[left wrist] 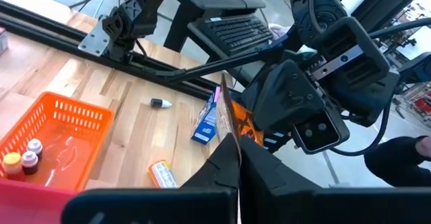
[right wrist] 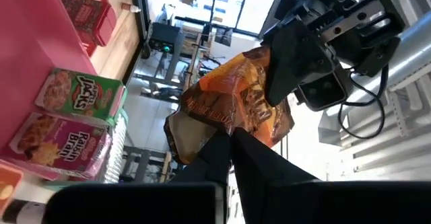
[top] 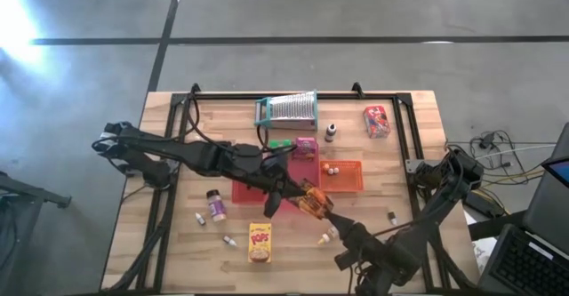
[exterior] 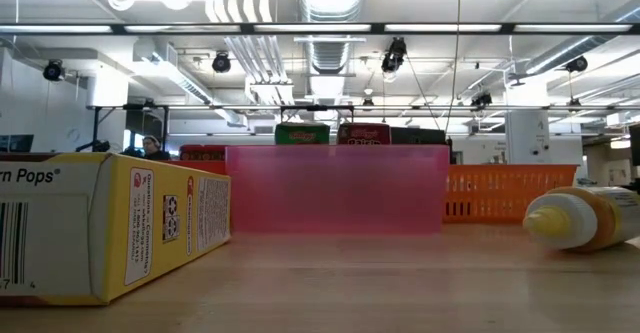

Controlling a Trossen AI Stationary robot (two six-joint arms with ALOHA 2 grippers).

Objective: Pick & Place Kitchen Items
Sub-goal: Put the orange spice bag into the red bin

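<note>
An orange-brown packet (top: 313,200) hangs above the table's middle, between my two grippers. My left gripper (top: 292,190) reaches in from the table's left and is shut on one end of it. My right gripper (top: 331,214) comes from the near right and is shut on the other end. The left wrist view shows the packet (left wrist: 229,113) edge-on, with the right gripper behind it. The right wrist view shows its crumpled face (right wrist: 232,103). A yellow box (top: 259,243) lies flat near the front edge. My left gripper pinches the packet's left end (left wrist: 232,133) between its two fingers, coming almost level from the table's left. The packet stands on edge, clear of the table. My right gripper pinches the packet's opposite end (right wrist: 219,126) between its two fingers, level, from the table's near right. The packet is crumpled there and held in the air.
A red tray (top: 249,189) and an orange tray (top: 347,180) holding small jars lie under and behind the grippers. Green (top: 281,143) and pink (top: 306,147) boxes, a red box (top: 376,121), a ribbed silver piece (top: 286,109), a spice jar (top: 214,205) and tiny bottles (top: 327,236) are scattered around.
</note>
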